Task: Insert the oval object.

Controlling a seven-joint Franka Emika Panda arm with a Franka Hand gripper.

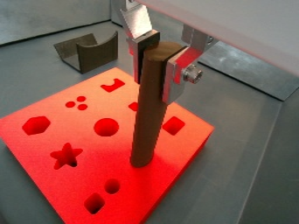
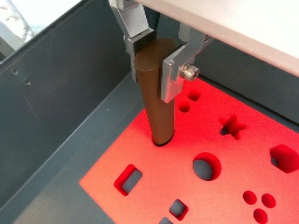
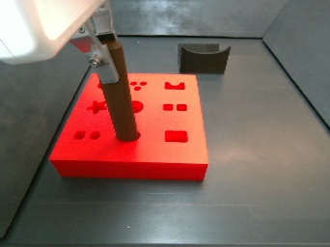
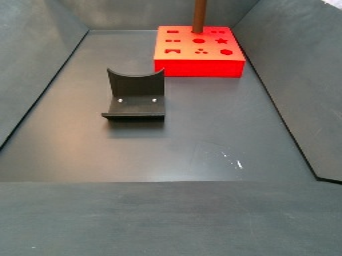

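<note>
The oval object is a long brown peg, held near its top between the fingers of my gripper, which is shut on it. It stands nearly upright, slightly tilted. Its lower end meets the top face of the red block, which has several shaped holes. The tip sits at the mouth of a hole. The peg, gripper and red block show again in a wrist view. In a side view the gripper holds the peg over the block. A far side view shows the peg on the block.
A dark grey notched block stands on the grey floor behind the red block, apart from it; it also shows in other views. Grey walls ring the floor.
</note>
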